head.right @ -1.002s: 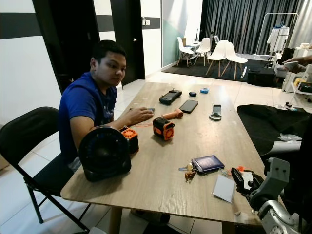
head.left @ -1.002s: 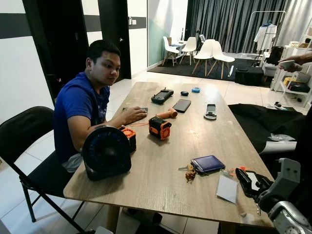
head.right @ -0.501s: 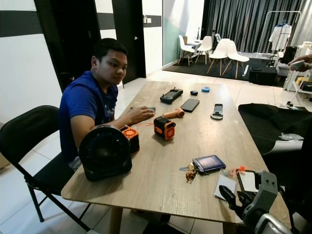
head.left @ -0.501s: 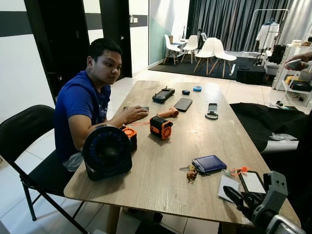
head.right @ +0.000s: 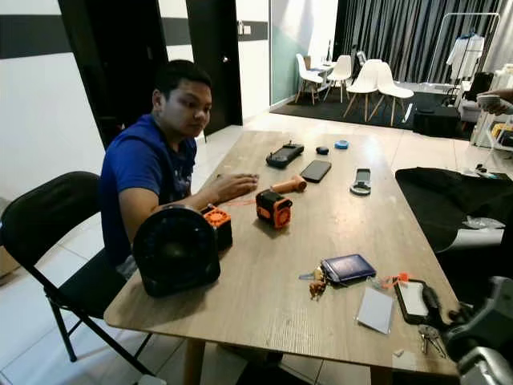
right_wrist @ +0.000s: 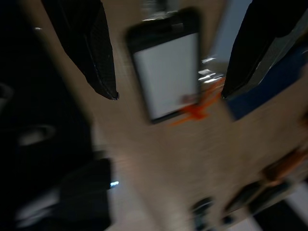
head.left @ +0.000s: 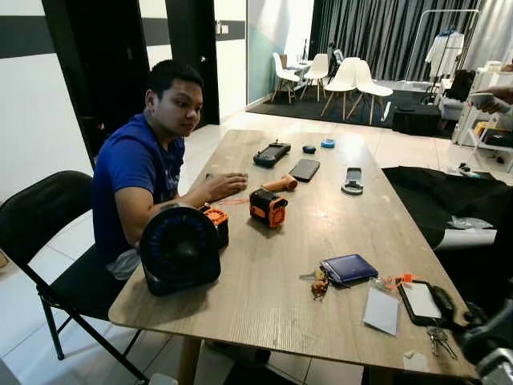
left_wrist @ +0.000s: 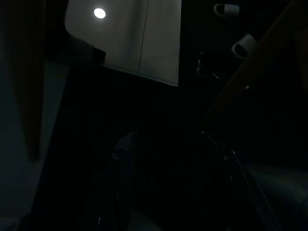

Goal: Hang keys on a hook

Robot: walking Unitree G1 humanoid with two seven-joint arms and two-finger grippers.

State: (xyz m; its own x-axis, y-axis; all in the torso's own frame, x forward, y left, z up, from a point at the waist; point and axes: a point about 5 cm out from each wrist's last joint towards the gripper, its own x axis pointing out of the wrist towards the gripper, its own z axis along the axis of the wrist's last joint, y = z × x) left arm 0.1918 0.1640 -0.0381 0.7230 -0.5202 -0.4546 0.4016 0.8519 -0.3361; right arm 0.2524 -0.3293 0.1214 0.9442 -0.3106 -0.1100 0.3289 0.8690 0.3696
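Right gripper (right_wrist: 166,91) hangs with fingers spread, empty, over the black-framed card holder (head.left: 422,302); keys (head.left: 437,340) lie just beside it at the table (head.left: 264,273) edge, ungrasped; next move: closing on them

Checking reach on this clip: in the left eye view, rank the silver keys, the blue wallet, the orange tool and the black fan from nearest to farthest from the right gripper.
From the right gripper, at the table's near right corner:
1. Silver keys, beside it at the near edge.
2. Blue wallet, further in, toward the middle.
3. Orange tool, mid-table.
4. Black fan, on the left edge.
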